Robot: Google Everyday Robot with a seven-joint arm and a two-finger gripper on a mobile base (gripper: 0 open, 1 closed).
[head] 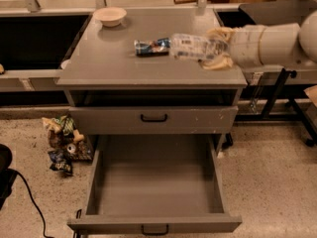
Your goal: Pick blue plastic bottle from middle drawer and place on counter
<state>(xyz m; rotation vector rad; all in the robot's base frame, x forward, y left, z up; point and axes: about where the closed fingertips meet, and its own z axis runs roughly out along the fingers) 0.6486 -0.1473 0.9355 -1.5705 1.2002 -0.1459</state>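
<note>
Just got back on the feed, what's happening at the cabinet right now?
The gripper is shut on the bottle, holding it sideways over the right part of the counter, next to a drink can. The middle drawer below stands pulled out and empty. A bowl sits at the counter's back left. The bottle is not yet released.

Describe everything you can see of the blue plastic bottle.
The blue plastic bottle is small, of clear plastic with a pale blue-and-white label around its body. It lies on its side, its right end clamped between the fingers of the gripper, which reaches in from the right over the counter. Its left end is right beside the drink can; whether they touch, or whether the bottle rests on the counter, cannot be told. Its cap cannot be made out.
</note>
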